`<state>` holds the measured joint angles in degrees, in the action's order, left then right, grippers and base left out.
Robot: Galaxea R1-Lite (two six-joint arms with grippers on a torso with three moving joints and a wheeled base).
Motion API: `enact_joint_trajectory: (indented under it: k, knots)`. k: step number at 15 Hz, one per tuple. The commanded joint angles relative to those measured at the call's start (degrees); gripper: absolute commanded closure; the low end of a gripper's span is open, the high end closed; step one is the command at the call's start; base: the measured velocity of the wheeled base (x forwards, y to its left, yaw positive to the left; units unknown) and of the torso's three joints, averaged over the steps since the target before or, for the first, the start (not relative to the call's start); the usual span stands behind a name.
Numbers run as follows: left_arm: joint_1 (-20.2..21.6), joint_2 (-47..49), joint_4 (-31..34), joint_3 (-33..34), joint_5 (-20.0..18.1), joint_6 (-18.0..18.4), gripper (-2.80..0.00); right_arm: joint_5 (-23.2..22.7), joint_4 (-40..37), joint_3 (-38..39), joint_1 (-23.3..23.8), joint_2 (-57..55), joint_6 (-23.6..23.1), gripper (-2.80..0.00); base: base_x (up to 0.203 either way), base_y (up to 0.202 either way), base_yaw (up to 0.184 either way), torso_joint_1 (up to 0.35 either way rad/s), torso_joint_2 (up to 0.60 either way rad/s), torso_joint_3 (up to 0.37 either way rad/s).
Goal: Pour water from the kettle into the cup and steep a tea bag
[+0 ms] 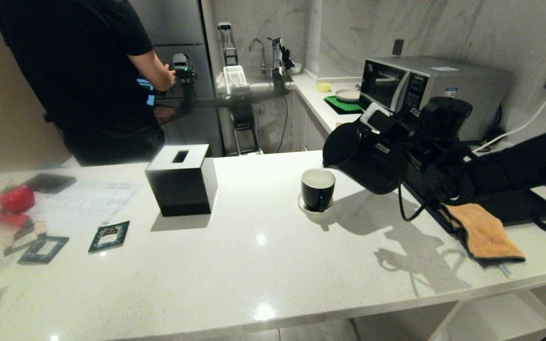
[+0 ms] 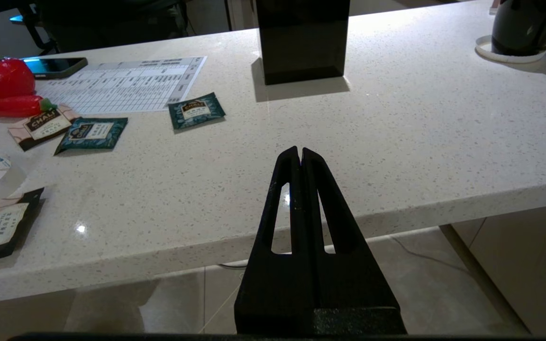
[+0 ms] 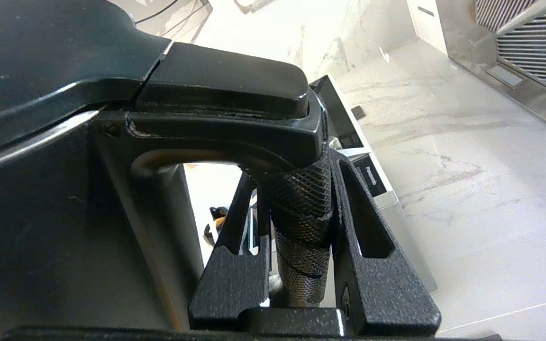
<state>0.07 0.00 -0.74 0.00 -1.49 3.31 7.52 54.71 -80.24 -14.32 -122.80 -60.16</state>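
Matte black kettle, glossy black cup with white inside, orange cloth, speckled white counter.

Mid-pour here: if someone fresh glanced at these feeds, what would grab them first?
The tilted kettle, its handle clamped in the right gripper, pouring into the cup on its saucer mid-counter. Next, the black box left of the cup, and a person in black behind the counter. The left gripper sits shut off the counter's near edge.
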Motion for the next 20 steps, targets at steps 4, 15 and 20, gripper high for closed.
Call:
enact_joint_trajectory:
  k: [4, 15, 20]
  knots:
    - [0.0, 0.1, 0.0, 0.0, 0.0, 0.0, 0.00, 0.0, 0.3, 0.1, 0.0, 0.0, -0.4, 0.00, 0.000, 0.000, 0.000, 0.000, 0.00, 0.000]
    - [0.0, 0.1, 0.0, 0.0, 0.0, 0.0, 0.00, 0.1, 0.1, 0.2, 0.0, 0.4, 2.2, 0.00, 0.000, 0.000, 0.000, 0.000, 0.00, 0.000]
    - [0.0, 0.1, 0.0, 0.0, 0.0, 0.0, 0.00, 0.3, 0.1, 0.3, 0.1, 0.9, 5.4, 0.00, 0.000, 0.000, 0.000, 0.000, 0.00, 0.000]
